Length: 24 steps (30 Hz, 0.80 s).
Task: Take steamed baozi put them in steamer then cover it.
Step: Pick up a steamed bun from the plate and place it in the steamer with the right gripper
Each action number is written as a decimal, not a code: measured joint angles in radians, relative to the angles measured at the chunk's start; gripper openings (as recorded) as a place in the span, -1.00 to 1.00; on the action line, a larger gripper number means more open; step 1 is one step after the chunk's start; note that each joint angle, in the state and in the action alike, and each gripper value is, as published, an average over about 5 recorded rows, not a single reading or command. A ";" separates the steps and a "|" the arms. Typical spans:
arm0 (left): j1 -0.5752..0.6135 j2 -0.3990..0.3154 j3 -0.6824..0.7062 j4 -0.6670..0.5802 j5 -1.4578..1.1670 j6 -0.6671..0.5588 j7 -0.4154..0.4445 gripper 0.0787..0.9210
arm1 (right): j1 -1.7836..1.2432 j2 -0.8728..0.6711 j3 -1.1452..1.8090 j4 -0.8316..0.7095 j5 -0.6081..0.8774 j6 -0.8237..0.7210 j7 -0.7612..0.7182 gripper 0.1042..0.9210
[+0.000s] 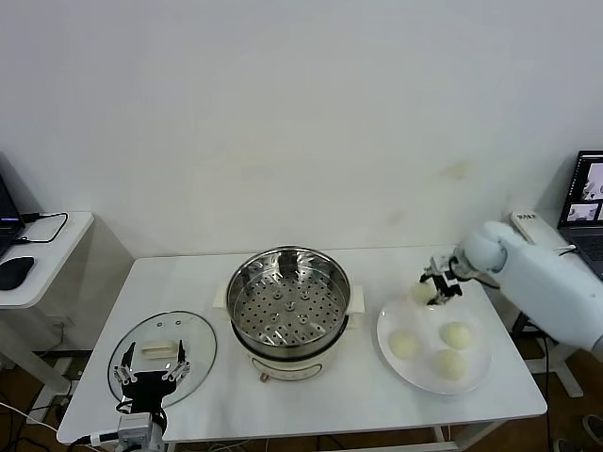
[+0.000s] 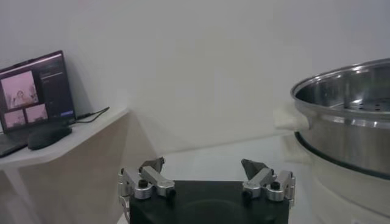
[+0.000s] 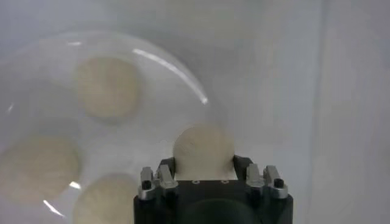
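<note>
**Four Baozi, One Steamer, One Cover on the Tabletop**

Four steamed baozi (image 1: pixel 455 334) sit to the right of the single steamer (image 1: pixel 288 306): three lie on the one white plate (image 1: pixel 476 375), and one is clamped in the right end effector (image 1: pixel 436 285) over the plate's far edge. One glass cover (image 1: pixel 162 350) lies to the steamer's left, below the left end effector (image 1: pixel 149 379), its jaws spread. Two end effectors in all. One white tabletop (image 1: pixel 330 395) carries the lot. Two laptops stand off to either side of it.
</note>
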 measured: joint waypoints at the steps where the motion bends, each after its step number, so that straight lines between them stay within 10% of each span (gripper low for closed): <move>1: 0.000 0.001 -0.001 -0.001 -0.001 0.000 0.000 0.77 | 0.025 0.001 -0.015 0.010 0.019 0.002 0.004 0.20; 24: 0.014 -0.003 -0.029 -0.040 -0.014 -0.001 0.003 0.77 | 0.366 0.339 -0.387 0.023 0.235 0.172 0.114 0.22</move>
